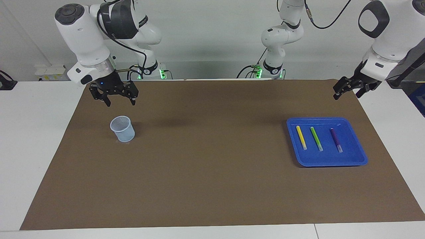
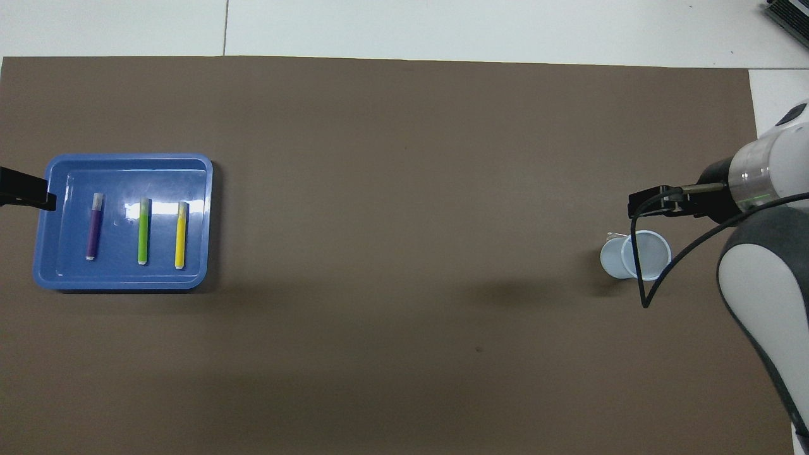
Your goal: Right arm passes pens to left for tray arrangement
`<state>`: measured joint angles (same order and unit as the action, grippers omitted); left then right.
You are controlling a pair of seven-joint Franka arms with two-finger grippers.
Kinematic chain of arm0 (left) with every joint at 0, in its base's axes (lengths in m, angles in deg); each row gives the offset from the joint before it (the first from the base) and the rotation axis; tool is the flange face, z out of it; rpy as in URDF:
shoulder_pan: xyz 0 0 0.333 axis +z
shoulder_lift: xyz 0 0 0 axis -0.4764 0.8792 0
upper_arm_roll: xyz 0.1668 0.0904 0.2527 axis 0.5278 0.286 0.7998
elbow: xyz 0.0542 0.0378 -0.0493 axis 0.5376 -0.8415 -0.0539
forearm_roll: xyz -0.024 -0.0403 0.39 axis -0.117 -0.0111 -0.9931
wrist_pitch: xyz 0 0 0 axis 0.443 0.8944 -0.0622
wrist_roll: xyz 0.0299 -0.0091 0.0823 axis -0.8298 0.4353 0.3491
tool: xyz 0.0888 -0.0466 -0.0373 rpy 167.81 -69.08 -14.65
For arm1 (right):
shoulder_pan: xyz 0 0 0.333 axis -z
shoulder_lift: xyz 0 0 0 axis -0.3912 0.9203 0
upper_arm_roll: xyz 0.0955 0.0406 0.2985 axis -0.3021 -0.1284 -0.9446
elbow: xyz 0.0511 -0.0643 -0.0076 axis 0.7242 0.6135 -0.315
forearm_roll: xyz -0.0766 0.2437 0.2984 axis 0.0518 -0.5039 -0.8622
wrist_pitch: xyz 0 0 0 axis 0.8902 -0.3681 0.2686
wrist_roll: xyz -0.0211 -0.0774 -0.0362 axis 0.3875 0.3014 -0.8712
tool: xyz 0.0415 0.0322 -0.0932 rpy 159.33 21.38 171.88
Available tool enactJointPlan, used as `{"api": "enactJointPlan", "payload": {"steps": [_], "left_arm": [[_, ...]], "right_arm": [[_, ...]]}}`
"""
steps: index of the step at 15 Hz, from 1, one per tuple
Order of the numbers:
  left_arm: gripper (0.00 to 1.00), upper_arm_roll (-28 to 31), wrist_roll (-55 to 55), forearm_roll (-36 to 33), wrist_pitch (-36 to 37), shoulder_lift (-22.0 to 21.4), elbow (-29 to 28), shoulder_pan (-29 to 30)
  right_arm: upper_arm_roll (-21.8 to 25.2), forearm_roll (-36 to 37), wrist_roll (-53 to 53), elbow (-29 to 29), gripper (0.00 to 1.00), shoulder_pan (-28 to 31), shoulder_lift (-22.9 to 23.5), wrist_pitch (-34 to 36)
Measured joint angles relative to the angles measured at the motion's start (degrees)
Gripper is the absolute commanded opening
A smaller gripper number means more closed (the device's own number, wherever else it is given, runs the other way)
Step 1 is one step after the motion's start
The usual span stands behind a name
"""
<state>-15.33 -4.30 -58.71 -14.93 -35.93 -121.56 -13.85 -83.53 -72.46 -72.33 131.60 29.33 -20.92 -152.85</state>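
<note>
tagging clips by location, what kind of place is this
Probably a robotics lab bench: two white arms bolted at a white table, a brown mat as workspace, and only test props, a blue tray of pens and a cup.

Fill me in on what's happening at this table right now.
Nothing is being handled. The yellow marker pen, green marker pen and purple marker pen lie side by side, apart, in the shallow blue plastic tray. The right gripper hangs open and empty over the mat by the translucent pale-blue cup; the left gripper hangs open near the tray.
</note>
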Motion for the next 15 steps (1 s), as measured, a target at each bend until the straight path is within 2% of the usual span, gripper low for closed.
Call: {"api": "enactJointPlan", "payload": {"steps": [4,5,8,10,15], "left_arm": [[1.00,1.2,0.1,0.3,5.4,-0.5,3.2,-1.5],[1.00,4.0,0.1,0.3,6.4,-0.5,3.5,-4.5],[1.00,19.7,0.4,0.9,9.6,-0.5,6.1,-18.7],[1.00,26.0,0.4,2.7,10.9,-0.6,7.9,-22.8],[1.00,27.2,0.4,3.5,10.4,-0.7,8.4,-23.3]], "right_arm": [[0.0,0.0,0.0,0.0,1.00,0.0,0.0,0.1],[0.0,0.0,0.0,0.0,1.00,0.0,0.0,0.1],[0.1,0.0,0.0,0.0,1.00,0.0,0.0,0.3],[0.0,0.0,0.0,-0.1,1.00,0.0,0.0,0.9],[0.0,0.0,0.0,-0.3,1.00,0.0,0.0,1.2]]}}
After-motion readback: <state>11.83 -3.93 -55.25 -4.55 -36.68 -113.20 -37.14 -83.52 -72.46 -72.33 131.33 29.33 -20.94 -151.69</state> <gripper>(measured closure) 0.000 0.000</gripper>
